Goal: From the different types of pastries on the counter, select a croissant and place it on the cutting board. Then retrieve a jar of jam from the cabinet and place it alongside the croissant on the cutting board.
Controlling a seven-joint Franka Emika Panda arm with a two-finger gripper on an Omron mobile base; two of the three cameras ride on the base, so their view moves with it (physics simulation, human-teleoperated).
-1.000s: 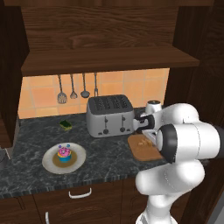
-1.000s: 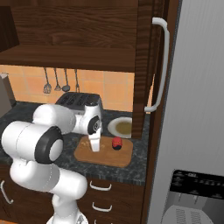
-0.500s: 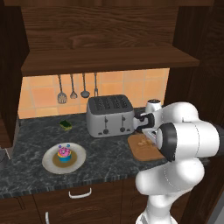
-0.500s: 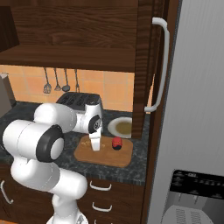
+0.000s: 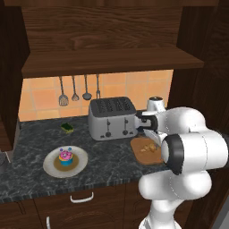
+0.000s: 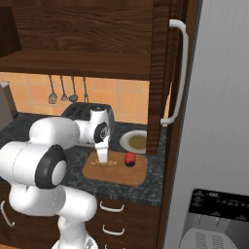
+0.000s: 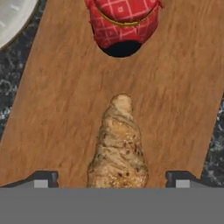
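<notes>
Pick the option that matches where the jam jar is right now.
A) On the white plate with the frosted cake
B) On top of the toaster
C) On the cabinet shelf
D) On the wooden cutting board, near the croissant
D: the red-topped jam jar stands on the cutting board a little apart from the croissant, which lies between the open gripper's fingertips.

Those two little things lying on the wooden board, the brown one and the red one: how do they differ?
The croissant is golden-tan, long and flaky, lying flat; the jar of jam is round and compact, with a red checked top. The croissant tapers to a point; the jar is blunt. Both rest apart on the cutting board, neither held.
</notes>
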